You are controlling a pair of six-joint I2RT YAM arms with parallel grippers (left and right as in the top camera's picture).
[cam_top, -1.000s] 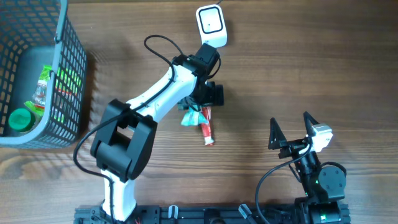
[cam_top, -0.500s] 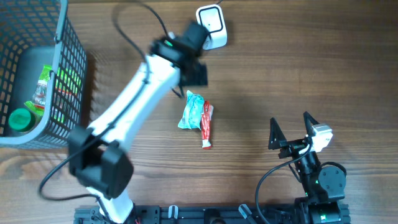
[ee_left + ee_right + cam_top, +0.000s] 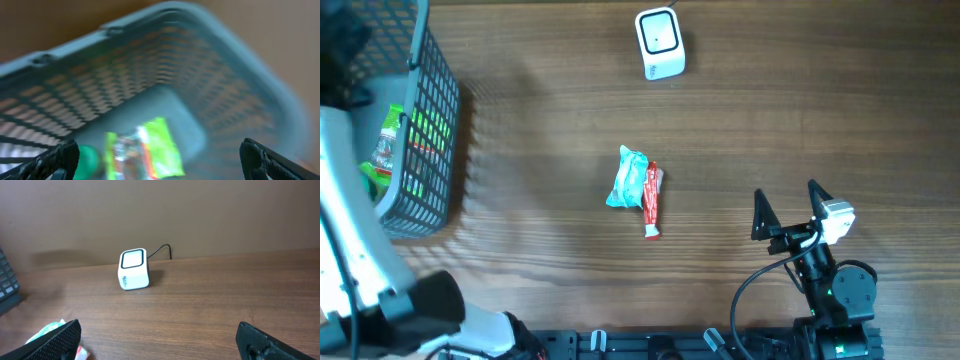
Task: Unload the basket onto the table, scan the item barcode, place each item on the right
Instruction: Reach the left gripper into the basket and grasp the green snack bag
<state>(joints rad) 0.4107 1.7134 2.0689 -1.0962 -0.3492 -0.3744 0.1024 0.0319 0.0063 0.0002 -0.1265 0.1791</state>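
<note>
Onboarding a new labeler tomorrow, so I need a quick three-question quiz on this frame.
1. True or false: nothing is held in front of the scanner.
2. Fill in: the red packet lies against a ____ packet.
3. The left gripper is above: A the basket, B the scanner, C the red packet.
Key: 1 true; 2 teal; 3 A.

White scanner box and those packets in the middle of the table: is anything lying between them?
Nothing. In the overhead view, only bare wooden table separates the scanner from the teal and red packets.
</note>
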